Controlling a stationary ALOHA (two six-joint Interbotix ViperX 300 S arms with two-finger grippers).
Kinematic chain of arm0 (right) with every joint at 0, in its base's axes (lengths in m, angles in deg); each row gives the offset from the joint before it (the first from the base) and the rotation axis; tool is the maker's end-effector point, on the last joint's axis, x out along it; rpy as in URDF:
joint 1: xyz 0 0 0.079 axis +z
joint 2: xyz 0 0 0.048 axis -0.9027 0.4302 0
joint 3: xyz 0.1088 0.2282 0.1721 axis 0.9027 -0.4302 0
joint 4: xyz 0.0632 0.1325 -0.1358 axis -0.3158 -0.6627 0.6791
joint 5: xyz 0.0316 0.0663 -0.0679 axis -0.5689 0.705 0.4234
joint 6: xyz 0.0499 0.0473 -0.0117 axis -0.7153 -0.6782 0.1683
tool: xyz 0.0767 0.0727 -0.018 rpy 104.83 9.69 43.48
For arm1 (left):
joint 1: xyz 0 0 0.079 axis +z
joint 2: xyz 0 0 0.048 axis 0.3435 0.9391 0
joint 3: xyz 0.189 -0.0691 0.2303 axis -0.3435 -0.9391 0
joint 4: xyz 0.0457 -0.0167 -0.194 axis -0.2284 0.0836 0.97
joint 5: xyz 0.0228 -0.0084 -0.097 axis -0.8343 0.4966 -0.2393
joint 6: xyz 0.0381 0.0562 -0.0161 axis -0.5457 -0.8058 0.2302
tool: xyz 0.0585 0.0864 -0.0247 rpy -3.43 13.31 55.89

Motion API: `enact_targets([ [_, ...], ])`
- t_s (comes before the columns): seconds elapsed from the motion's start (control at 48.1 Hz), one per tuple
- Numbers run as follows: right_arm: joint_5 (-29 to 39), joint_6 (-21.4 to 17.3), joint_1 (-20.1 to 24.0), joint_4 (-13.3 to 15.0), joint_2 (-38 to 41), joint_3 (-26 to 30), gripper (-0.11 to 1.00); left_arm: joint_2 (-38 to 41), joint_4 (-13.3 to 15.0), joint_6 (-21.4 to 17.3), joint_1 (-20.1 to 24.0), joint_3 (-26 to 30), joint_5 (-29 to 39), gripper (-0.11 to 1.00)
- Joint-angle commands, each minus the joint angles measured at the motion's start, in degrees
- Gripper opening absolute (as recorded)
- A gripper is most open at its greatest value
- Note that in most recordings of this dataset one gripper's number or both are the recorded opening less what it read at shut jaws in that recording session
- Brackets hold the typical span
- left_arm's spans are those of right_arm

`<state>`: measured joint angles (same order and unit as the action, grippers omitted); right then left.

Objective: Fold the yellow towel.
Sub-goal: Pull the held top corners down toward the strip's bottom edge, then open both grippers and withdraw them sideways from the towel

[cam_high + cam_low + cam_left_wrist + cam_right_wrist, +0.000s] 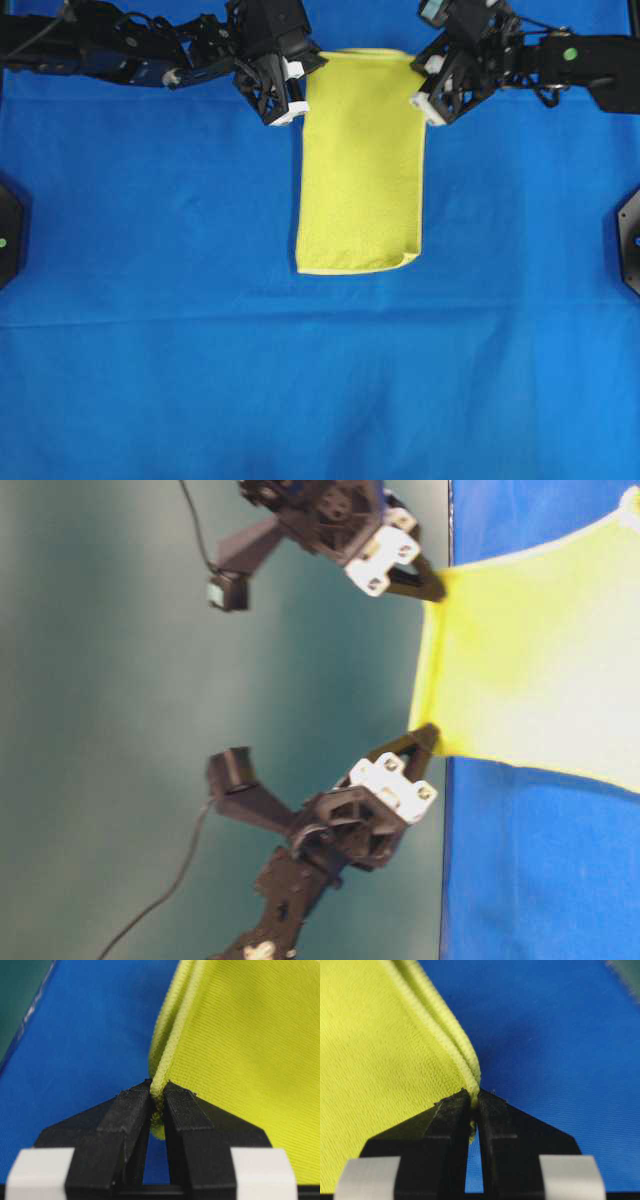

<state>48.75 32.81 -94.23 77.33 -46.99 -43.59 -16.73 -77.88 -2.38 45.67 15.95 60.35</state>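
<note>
Black fingers (135, 1125) of the left gripper (156, 1105) fill the bottom of the left wrist view, pinched shut on a corner of the yellow towel (240, 1060), whose finely ribbed microfibre rises away from the tips in two layers with a rounded stitched hem. Matching that, the right gripper (474, 1102) clamps the opposite corner, its matte, slightly rough fingers (497, 1130) closed on the doubled edge of the same soft cloth.

From overhead the yellow towel (360, 165) is a tall rectangle, already doubled, lying on the blue cloth surface (300, 390) with its far end lifted between the two grippers. Its near edge is gently curved, with one near corner clipped in slightly. Wide smooth blue cloth lies open on both sides and toward the near edge.

Both arms reach in from the far corners, the left gripper (285, 105) and right gripper (430, 100) angled down and inward, holding the far edge taut.
</note>
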Motion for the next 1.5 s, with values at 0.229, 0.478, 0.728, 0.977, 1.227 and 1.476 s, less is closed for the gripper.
enact_targets([
  [0.229,7.6,-0.4,6.9,-0.5,-10.6,-1.1,0.05,-10.8,-0.1,-0.3,-4.7,-4.0,3.2,0.08],
  [0.478,10.0,-1.8,15.1,-2.3,-13.1,-3.8,0.05,-13.3,0.0,-0.1,-12.1,-7.7,4.0,0.08],
  [0.728,11.1,-6.8,22.0,-2.5,-12.1,-5.4,0.05,-11.8,-0.1,1.0,-19.4,-10.1,7.5,0.08],
  [0.977,8.5,-13.2,24.4,-2.4,-6.4,-7.3,0.05,-6.7,0.0,2.8,-22.5,-11.7,6.9,0.08],
  [1.227,2.9,-14.4,28.4,-2.6,-3.1,-6.5,0.05,-4.9,0.0,4.5,-26.6,-11.7,3.7,0.08],
  [1.476,2.6,-15.3,29.4,-2.5,-2.4,-6.2,0.05,-3.0,0.0,4.5,-27.7,-11.5,2.7,0.08],
])
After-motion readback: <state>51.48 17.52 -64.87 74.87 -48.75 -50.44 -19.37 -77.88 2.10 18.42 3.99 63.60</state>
